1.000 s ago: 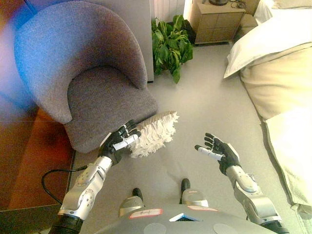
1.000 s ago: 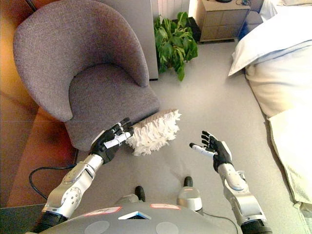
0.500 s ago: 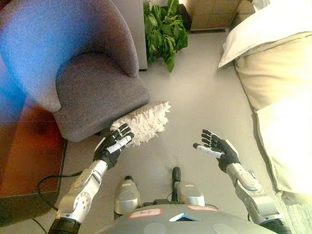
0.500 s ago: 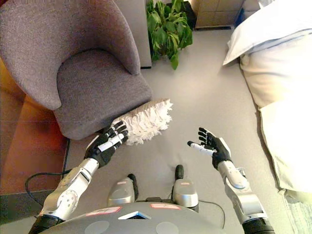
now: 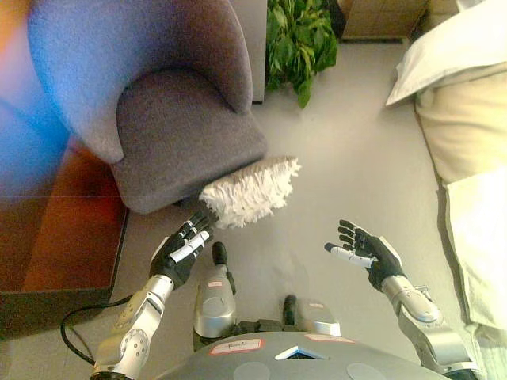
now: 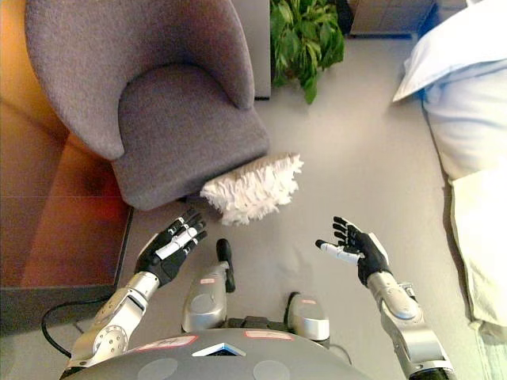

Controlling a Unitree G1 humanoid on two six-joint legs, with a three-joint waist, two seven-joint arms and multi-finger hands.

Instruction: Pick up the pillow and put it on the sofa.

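The shaggy white pillow (image 5: 250, 192) lies on the grey floor (image 5: 356, 166), touching the grey armchair's (image 5: 170, 119) front edge. Open floor stretches toward the bed (image 5: 467, 134). Left hand (image 5: 181, 249) and right hand (image 5: 366, 252) hover apart, fingers spread, empty.

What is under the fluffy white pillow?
The pillow lies on the grey floor, its upper left edge leaning against the front of the grey armchair. Whatever is beneath it is covered; neither hand touches it.

Shaggy white pillow (image 6: 253, 188) against grey sofa (image 6: 150, 111)
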